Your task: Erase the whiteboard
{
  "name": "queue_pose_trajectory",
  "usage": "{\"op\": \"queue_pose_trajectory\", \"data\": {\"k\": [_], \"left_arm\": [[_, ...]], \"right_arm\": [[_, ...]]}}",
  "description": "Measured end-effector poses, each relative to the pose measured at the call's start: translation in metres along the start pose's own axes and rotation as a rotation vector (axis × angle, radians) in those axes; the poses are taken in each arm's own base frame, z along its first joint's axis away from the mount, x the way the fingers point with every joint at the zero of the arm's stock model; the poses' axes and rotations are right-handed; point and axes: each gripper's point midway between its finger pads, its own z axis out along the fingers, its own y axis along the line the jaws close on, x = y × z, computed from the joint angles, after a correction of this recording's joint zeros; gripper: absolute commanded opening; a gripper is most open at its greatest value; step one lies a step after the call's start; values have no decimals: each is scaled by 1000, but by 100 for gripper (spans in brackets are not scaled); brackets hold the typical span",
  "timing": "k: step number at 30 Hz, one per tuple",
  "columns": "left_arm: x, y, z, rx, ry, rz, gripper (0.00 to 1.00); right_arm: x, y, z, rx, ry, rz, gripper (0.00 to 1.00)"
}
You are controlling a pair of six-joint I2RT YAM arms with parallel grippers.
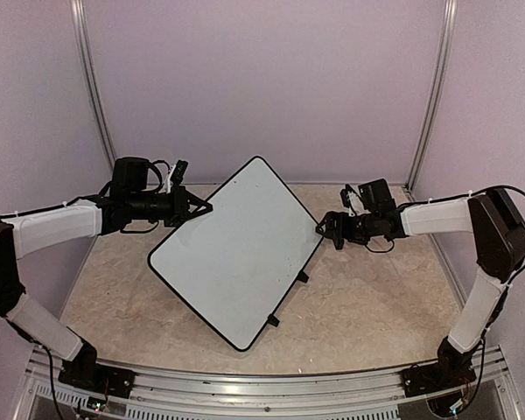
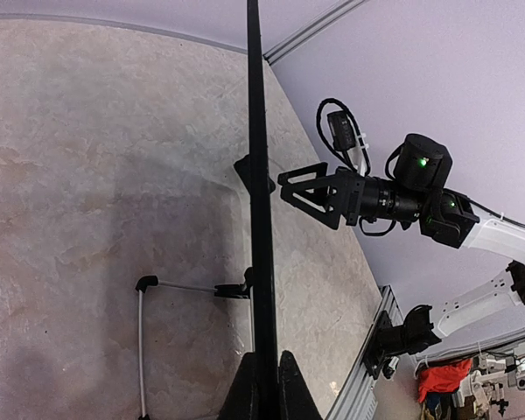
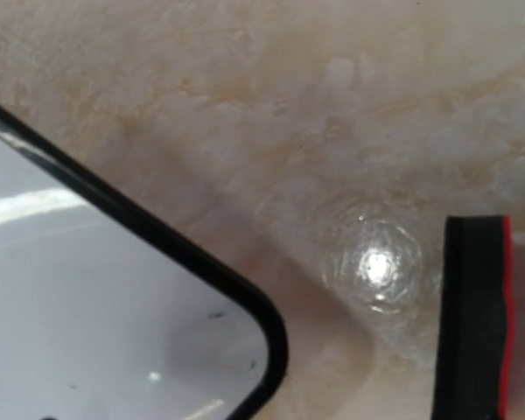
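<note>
We work inside a booth of pale lavender walls, over a beige, marble-patterned table. In the middle sits the large flat white rectangular whiteboard, with rounded corners and a thin black rim, tipped up rather than lying flat. The left gripper has its fingers pinched together on the rim, about halfway along the board's far-left long edge. The right gripper hangs just beside the board's right corner, fingers spread wide, with nothing between them that we can see. A slim black block with a red edge shows just off that corner. We take it for the eraser, and we cannot tell whether it rests on the table.

What worries us is that single pinch on a thin rim. Any push on the face could swivel the board about the grip or slide it out. A wipe pressed on a tilted board would rock it on its small black feet. The open right fingers are close enough to knock the corner.

The board's long axis runs diagonally, from near-left to far-right. Its writing face turns upward, toward the overhead camera, and the feet peek out below its near-right long edge. The face looks nearly clean, with only faint dark specks near the right corner.
</note>
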Motion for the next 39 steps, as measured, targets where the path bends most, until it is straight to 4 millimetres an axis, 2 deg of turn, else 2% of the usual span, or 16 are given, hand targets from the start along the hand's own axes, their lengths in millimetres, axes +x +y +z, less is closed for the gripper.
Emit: {"op": "queue_pose_trajectory", "data": {"k": [8, 14, 24, 28, 35, 39], "left_arm": [[0, 0, 0, 0, 0, 0, 0], [0, 0, 0, 0, 0, 0, 0], [0, 0, 0, 1, 0, 0, 0], [0, 0, 0, 0, 0, 0, 0], [0, 0, 0, 0, 0, 0, 0], [0, 0, 0, 0, 0, 0, 0]], "right_arm": [[5, -5, 13, 7, 22, 6, 99], [0, 8, 18, -72, 14, 4, 99], [6, 29, 16, -186, 52, 1, 98], [9, 30, 14, -188, 55, -23, 96], [32, 33, -15, -136, 39, -173, 86], [53, 38, -20, -101, 50, -266, 83]]}}
